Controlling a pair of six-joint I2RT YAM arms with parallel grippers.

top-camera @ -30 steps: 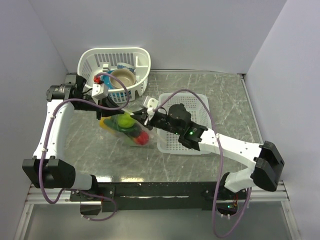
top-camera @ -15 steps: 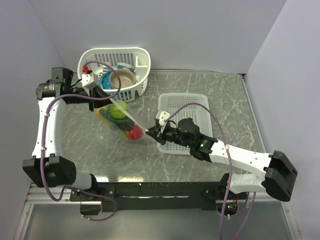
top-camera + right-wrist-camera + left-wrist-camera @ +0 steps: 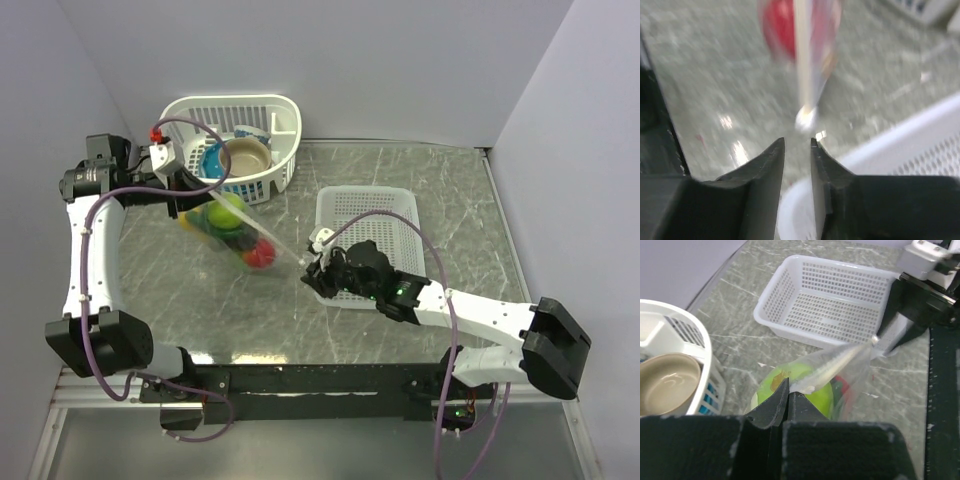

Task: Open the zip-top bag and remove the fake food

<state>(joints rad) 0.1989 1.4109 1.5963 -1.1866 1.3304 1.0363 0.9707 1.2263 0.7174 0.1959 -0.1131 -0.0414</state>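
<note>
Now we see the left gripper (image 3: 788, 391) pinched tight on one end of the zip-top bag (image 3: 248, 238). The bag stretches slantwise over the table (image 3: 450, 200), between the round basket (image 3: 285, 150) and the mesh tray (image 3: 370, 210). We spot the fake food (image 3: 224, 212) inside, with the lime-green piece up by our left fingers and the red piece (image 3: 262, 256) lower down. Over to the right gripper (image 3: 795, 142): narrow gap at the tips, the zip strip (image 3: 805, 117) ending just ahead, all blurred. We can tell it grips nothing.
</note>
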